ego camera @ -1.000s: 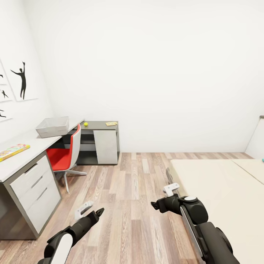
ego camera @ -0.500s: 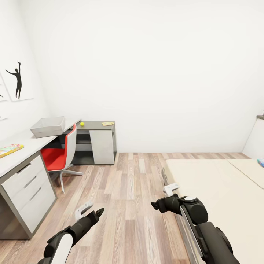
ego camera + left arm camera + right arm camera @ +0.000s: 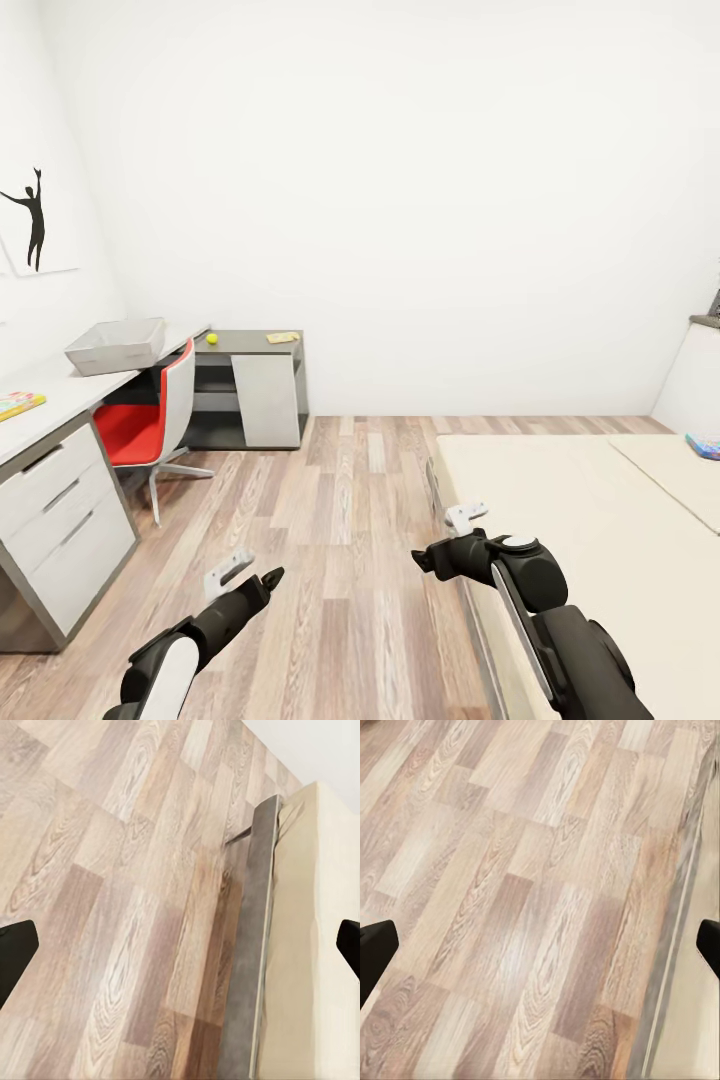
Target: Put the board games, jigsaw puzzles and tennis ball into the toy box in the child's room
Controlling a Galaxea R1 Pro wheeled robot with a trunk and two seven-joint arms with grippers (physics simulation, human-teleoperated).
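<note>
Broadly, mid-transit in the child's room. Bed (image 3: 600,530), largest item, fills head view from 3 to 5 o'clock; beige mattress, bare apart from a light-blue board game (image 3: 704,445) at its far edge, 3 o'clock. Table (image 3: 60,395) runs along 9 o'clock, dark wing toward 10. Red chair (image 3: 150,420) tucked against it. Toy box (image 3: 115,345) sits on the table at 9–10 o'clock; contents not visible from here. A colourful flat item (image 3: 18,404) lies at the table's near end, too clipped to name. Slim yellowish box (image 3: 282,338) and tennis ball (image 3: 211,339) rest on the dark wing. Left gripper (image 3: 245,578) and right gripper (image 3: 452,530) hang over floor (image 3: 340,520), jaws spread wide, empty. Judgement: nothing visibly boxed yet; all collecting appears left to do.
</note>
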